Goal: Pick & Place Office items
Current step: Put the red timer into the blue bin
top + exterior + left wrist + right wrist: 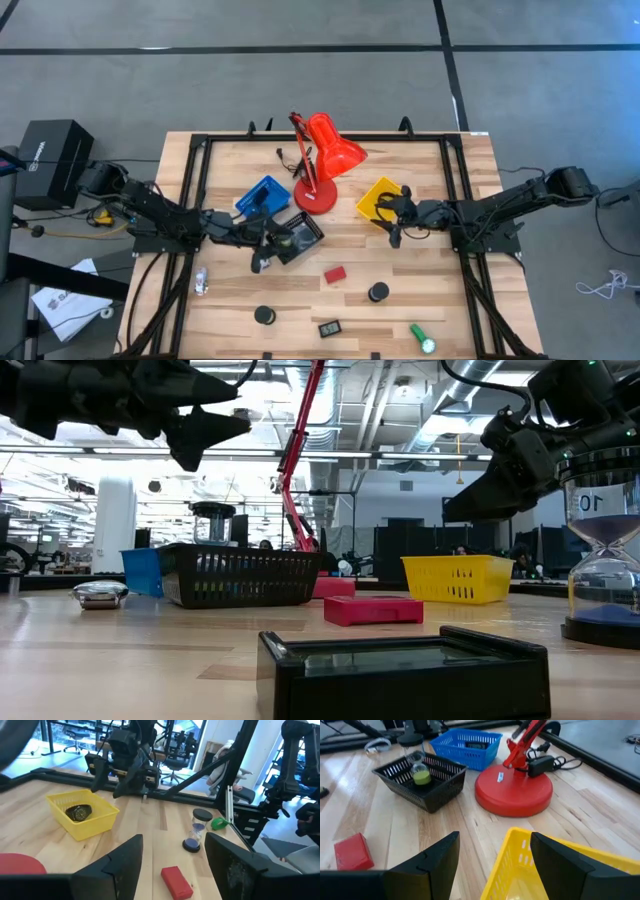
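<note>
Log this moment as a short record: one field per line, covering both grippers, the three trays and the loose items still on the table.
left gripper: open, empty, by the black tray
right gripper: open, empty, at the yellow tray
black tray contents: hourglass with green sand
yellow tray contents: a watch
blue tray: a small dark item, unclear
loose on table: red block, blue-sand hourglass, black disc, small black box, green cylinder, silvery item
lamp: stands between the trays

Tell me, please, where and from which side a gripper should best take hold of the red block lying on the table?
The red block lies flat and alone on bare wood, nothing touching it. Probably best from straight above, fingers closing across its shorter width on the two long flat sides. The left gripper, open, is nearest.
</note>
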